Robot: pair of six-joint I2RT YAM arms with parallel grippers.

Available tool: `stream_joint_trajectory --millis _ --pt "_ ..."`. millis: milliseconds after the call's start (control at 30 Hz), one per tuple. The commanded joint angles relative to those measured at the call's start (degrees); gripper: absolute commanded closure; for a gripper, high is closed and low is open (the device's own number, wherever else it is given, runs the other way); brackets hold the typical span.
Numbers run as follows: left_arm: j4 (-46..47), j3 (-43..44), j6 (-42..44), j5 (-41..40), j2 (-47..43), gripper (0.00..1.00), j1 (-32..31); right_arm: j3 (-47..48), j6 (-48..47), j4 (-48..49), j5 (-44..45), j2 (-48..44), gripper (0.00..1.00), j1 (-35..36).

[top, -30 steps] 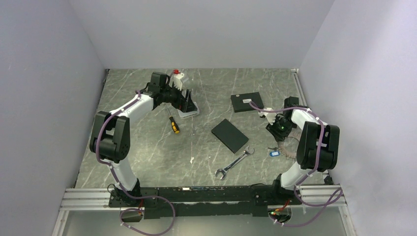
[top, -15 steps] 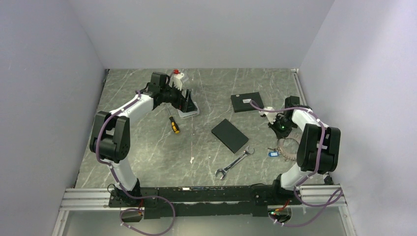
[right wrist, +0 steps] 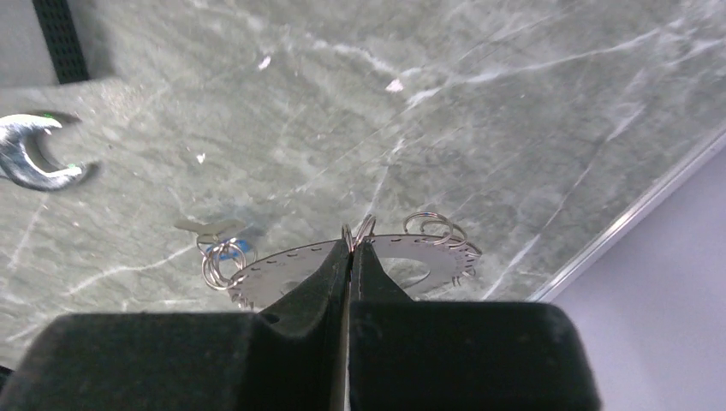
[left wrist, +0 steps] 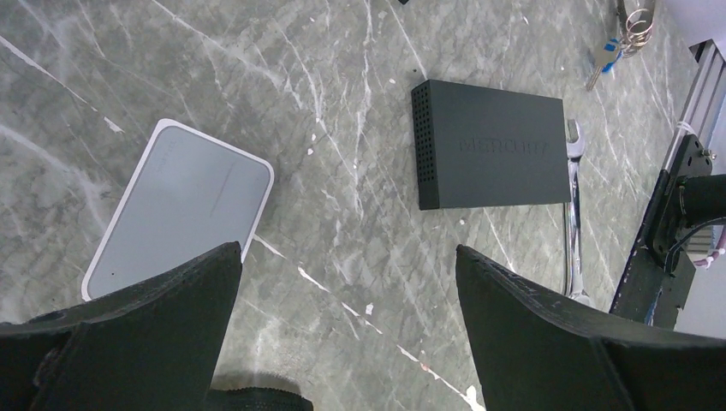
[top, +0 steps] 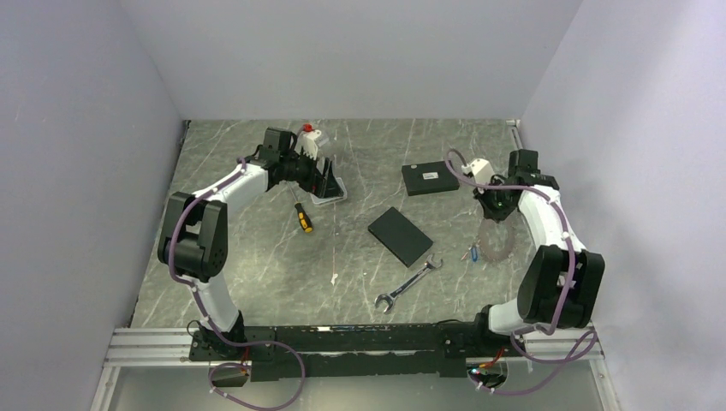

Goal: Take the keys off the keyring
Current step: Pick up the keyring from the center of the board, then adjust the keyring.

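Your right jaws are pinching fully shut on the rim of the keyring (right wrist: 287, 267). It is hanging beneath them, near the right edge of the bench (top: 257, 265). The keys (right wrist: 218, 253), blue tag included, are dangling from the ring's left side in the wrist view. Your left jaws are gaping wide and gripping nothing, well apart just left of the middle.

Risk: you are trusting a thin fingertip pinch. Any tug on a key may be twisting the ring until it slips free and drops.
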Motion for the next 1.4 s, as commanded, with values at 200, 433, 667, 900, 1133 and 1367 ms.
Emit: stream_joint_trajectory --millis 200,433,667,900,1133,1367 --pt "0.46 1.17 -0.90 0.53 -3.08 0.01 -0.32 7.69 16.89 6.93 -8.16 -7.21 1.00 1.26" --pt "-6.11 5.31 -0.64 6.01 -4.54 0.01 -0.32 12.31 24.44 10.44 -5.73 -7.30 1.00 7.36" --pt "-7.36 7.22 0.18 8.48 -8.81 0.01 -1.23 17.68 33.33 13.88 -6.22 -5.56 1.00 13.61" --pt "-13.30 16.15 -0.44 1.66 -9.29 0.06 -7.45 17.18 47.12 21.79 -10.06 -3.51 1.00 15.42" --pt "-13.69 21.30 -0.19 -6.79 -5.51 0.09 -13.54 17.61 59.31 28.06 -11.26 0.74 1.00 17.81" --pt "-14.55 27.67 2.26 -19.88 -1.00 0.12 -20.78 18.02 66.88 31.58 -11.72 3.33 1.00 20.39"
